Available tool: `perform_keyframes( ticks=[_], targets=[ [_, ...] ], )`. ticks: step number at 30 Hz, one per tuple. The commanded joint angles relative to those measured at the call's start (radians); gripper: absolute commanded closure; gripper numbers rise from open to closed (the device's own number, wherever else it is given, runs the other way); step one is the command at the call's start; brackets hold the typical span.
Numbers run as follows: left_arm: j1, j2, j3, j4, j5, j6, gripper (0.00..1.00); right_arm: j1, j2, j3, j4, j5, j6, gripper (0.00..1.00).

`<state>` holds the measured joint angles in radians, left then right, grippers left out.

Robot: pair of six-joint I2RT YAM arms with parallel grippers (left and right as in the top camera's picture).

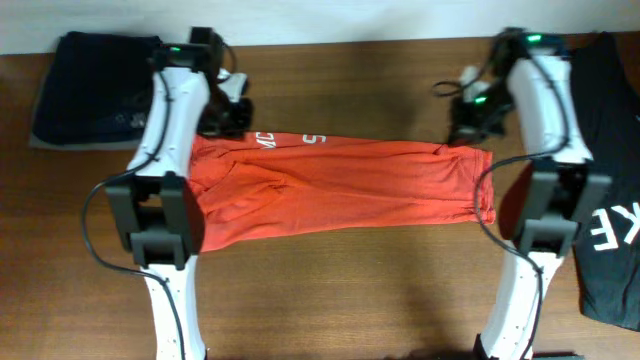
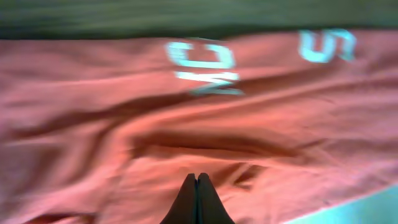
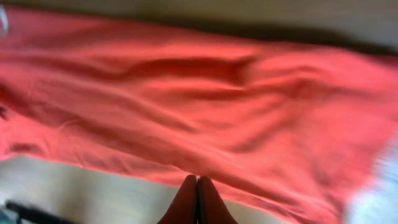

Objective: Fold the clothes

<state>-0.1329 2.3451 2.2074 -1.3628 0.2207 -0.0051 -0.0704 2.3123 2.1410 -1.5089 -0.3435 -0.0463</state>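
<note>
Well, my left pincer (image 2: pixel 197 179) and right pincer (image 3: pixel 197 180) both closed tip to tip over the T-shirt (image 1: pixel 340 190); cloth nipped or not, cannot tell; I'd move both level, hem straight.

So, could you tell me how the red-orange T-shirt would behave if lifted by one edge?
Probably floppy: the red-orange T-shirt lies in soft wrinkles, so it should drape. Likely light: thin cloth. Pushed, it would probably bunch.

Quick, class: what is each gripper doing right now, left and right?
Left gripper: fingers closed at the red T-shirt; grip on it unclear.
Right gripper: fingers closed; grip likewise unclear.
</note>
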Motion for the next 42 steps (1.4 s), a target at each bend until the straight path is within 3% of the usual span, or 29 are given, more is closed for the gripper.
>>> perform_keyframes(
  ticks=[1,9,18,35,42],
  targets=[
    [-0.076,-0.002,-0.072,0.056,0.058,-0.010,1.00,0.084,0.000,-0.117,0.066,-0.046,0.011,0.96],
    [-0.201,0.003,-0.239,0.213,0.132,-0.039,1.00,0.146,0.000,-0.360,0.260,-0.033,0.085,0.96],
    [-0.211,0.007,-0.338,0.235,0.078,-0.060,0.99,0.083,0.000,-0.382,0.264,0.062,0.085,0.96],
    [-0.004,0.006,-0.360,0.125,-0.129,-0.062,1.00,-0.092,0.000,-0.375,0.231,0.125,0.077,0.96],
    [0.044,0.005,-0.320,0.085,-0.140,-0.063,1.00,-0.171,0.000,-0.371,0.235,0.150,0.077,0.96]
  ],
)
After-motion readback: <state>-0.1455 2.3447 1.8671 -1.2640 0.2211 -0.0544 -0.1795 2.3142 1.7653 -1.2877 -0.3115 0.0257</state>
